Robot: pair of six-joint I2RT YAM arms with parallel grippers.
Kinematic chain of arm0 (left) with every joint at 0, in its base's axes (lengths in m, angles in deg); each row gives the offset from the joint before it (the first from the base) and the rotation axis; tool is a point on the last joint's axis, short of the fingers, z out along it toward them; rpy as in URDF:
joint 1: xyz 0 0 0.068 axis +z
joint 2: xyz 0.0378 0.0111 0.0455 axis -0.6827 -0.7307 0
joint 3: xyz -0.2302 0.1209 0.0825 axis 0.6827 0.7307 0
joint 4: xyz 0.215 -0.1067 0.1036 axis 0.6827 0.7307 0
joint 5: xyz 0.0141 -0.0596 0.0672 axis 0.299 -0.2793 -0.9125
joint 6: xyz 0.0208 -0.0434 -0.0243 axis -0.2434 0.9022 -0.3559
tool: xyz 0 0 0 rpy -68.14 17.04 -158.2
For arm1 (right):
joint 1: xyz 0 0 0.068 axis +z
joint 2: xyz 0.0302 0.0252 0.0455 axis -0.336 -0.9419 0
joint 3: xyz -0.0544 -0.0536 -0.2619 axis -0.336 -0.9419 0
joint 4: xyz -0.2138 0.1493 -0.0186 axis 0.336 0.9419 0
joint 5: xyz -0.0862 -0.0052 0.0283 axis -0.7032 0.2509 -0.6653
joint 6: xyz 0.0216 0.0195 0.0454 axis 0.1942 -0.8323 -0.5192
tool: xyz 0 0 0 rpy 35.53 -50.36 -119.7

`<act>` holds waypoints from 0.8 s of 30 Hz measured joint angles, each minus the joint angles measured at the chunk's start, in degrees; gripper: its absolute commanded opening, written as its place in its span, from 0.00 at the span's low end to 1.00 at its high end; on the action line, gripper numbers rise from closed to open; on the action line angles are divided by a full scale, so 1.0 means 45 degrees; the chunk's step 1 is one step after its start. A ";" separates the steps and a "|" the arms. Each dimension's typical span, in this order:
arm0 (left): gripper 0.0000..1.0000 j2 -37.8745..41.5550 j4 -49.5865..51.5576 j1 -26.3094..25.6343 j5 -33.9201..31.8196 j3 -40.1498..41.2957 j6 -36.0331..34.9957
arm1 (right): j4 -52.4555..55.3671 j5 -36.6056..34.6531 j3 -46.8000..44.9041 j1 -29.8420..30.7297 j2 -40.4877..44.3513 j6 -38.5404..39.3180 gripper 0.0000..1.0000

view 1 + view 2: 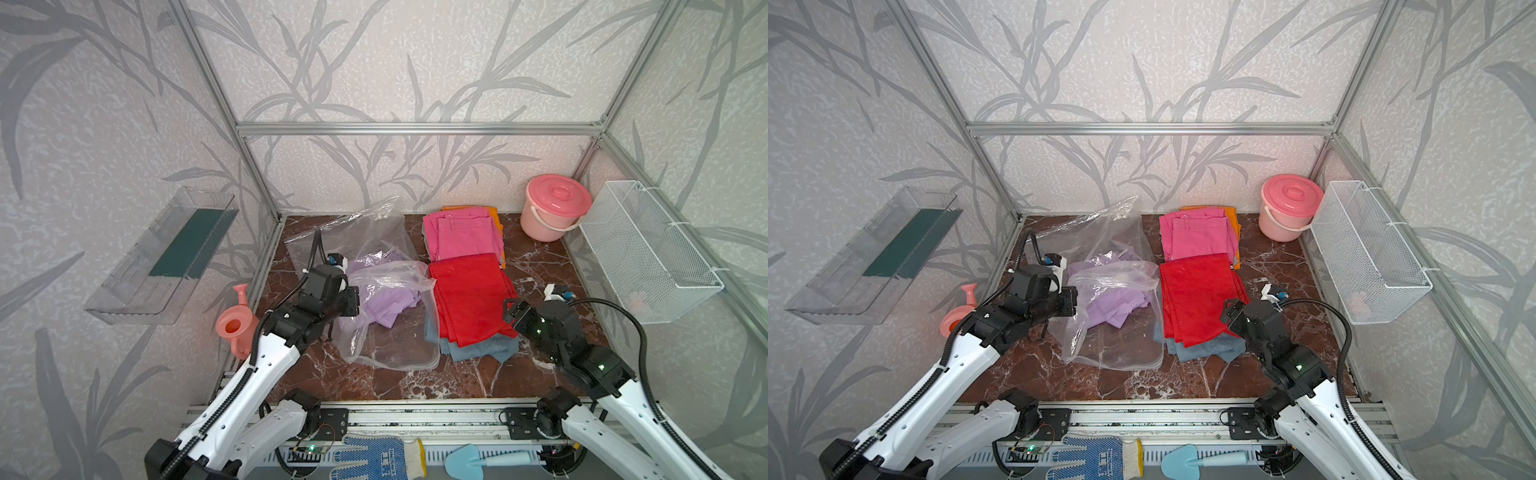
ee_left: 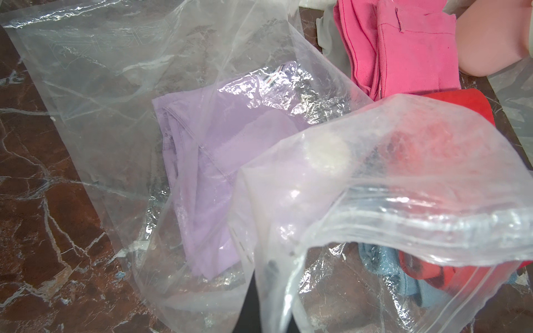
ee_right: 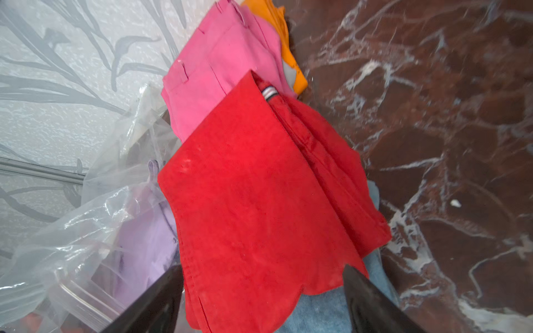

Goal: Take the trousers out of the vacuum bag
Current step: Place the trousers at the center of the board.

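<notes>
L gripper (image 1: 352, 300) is clamped shut on the near lip of the vacuum bag (image 1: 376, 239), holding that film up off the table (image 1: 374, 384). In the L wrist view the zip edge (image 2: 418, 219) sags close to the lens, w/ the white valve (image 2: 327, 154) blurred behind it. Lilac trousers (image 1: 388, 301) lie crumpled inside the bag, the only pair in it. R gripper (image 3: 261, 269) has its fingers wide apart w/ nothing between them, hovering over the near edge of the red trousers (image 3: 259, 187). Red pair lies flat on the blue denim pair (image 1: 478, 351), on the R-arm side of the bag & right up against it. Further back, pink trousers (image 1: 461, 239) sit on the orange pair (image 1: 495, 216), w/ the grey pair (image 2: 331, 43) peeking out under the pink. Those 5 are outside the bag, on the table
</notes>
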 measured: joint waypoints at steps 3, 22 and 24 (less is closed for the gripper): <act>0.00 0.0000 0.0005 0.0000 0.0000 0.0000 0.0000 | -0.0282 -0.0015 0.0699 0.0000 -0.0699 0.0782 0.87; 0.00 0.0073 0.0015 0.0000 -0.0097 0.0000 0.0000 | -0.6839 0.2550 -0.3764 -0.0010 -0.4580 0.0097 0.88; 0.00 0.0073 0.0010 0.0000 -0.0097 0.0000 0.0000 | -0.6819 0.2492 -0.3827 -0.0010 -0.4201 0.0053 0.88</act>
